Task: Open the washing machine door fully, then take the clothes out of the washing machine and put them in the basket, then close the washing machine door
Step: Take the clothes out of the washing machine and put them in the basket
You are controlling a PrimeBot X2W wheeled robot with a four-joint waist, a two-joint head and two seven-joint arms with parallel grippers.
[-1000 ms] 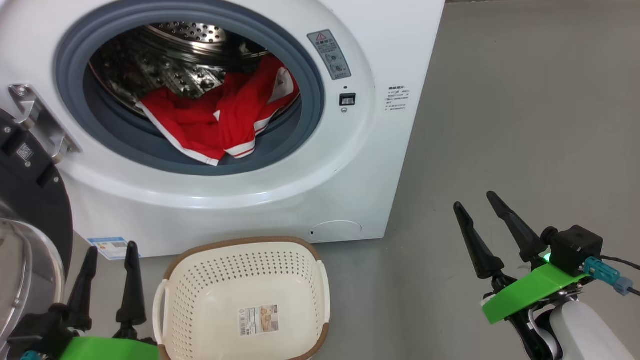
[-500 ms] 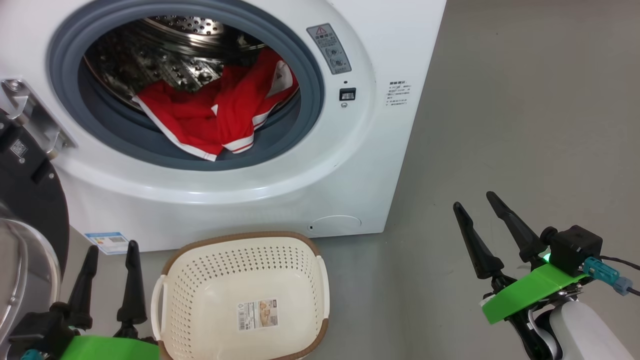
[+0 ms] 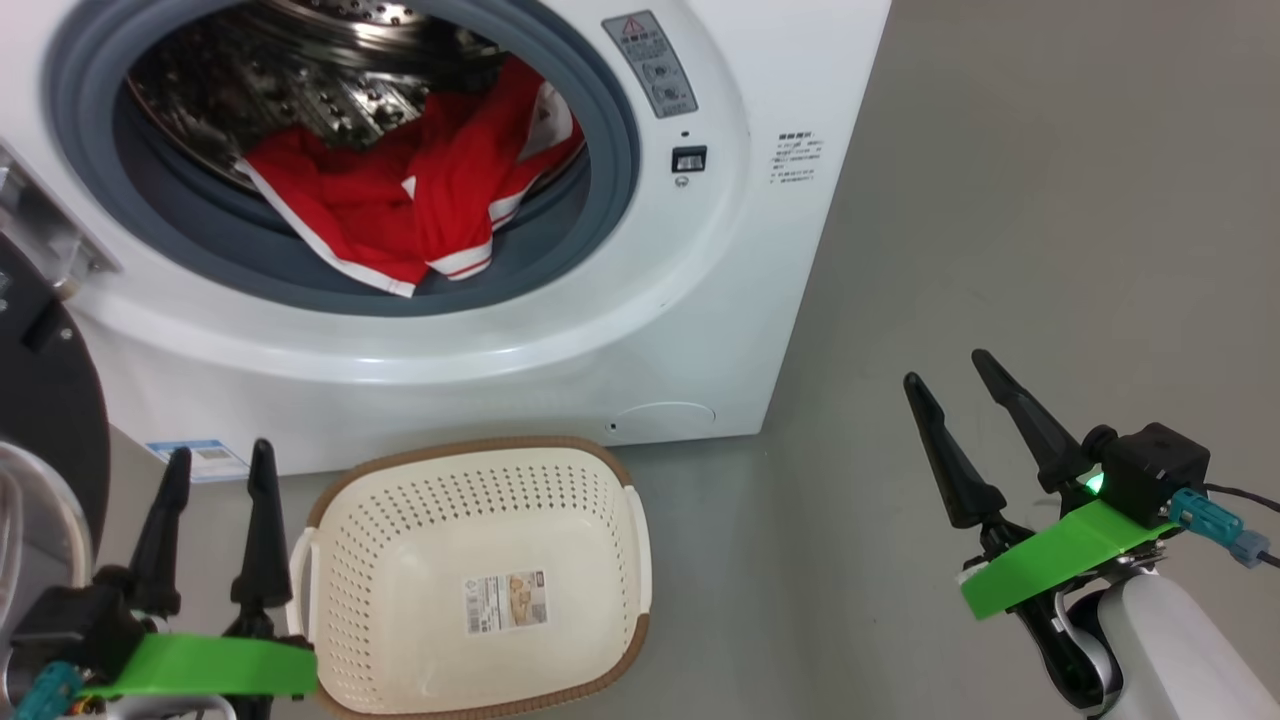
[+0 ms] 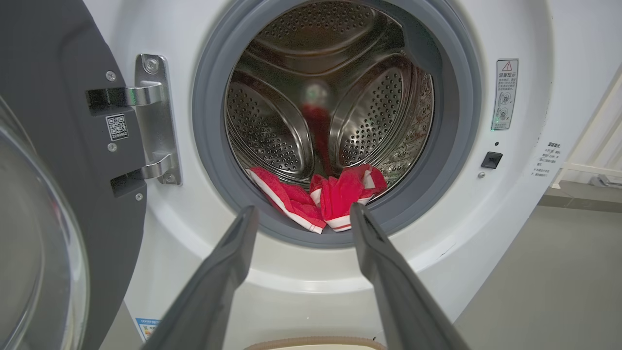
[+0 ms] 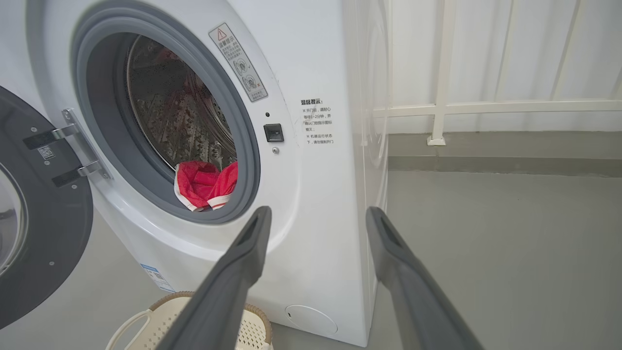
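Machine: the machine (image 3: 520, 370) sits on the grey floor (image 3: 1000, 200), mouth gaping, with a grey ring (image 3: 598, 200) around the steel drum (image 4: 316, 97).
Door: and the door (image 4: 63, 160) is swung right out to the left on its steel hinge (image 4: 155, 119), glass bowl bulging toward us, close by the left gripper.
Clothes: the red clothes (image 3: 400, 215) are heaped at the drum's front edge, a white-striped hem spilling onto the ring's bottom lip.
Basket: the basket (image 3: 470, 448) is on the floor just in front of the machine's foot, under the mouth, with a paper label (image 3: 505, 602) on its bottom.
Around: a warning sticker (image 3: 648, 62) and a black latch (image 3: 690, 158) sit right of the mouth, a round flap (image 3: 665, 417) low on the front and a blue label (image 3: 197, 455) low at the left. A white railing (image 5: 440, 73) stands beyond the machine's right side.
Left gripper: the left gripper (image 3: 221, 451) is held up in front of the machine, pointing at the mouth, well above the basket. Its fingers are spread wide and hold nothing. In the wrist view they frame the clothes.
Right gripper: the right gripper (image 3: 946, 368) is well right of the machine, over the floor. Its fingers are apart and touch nothing.
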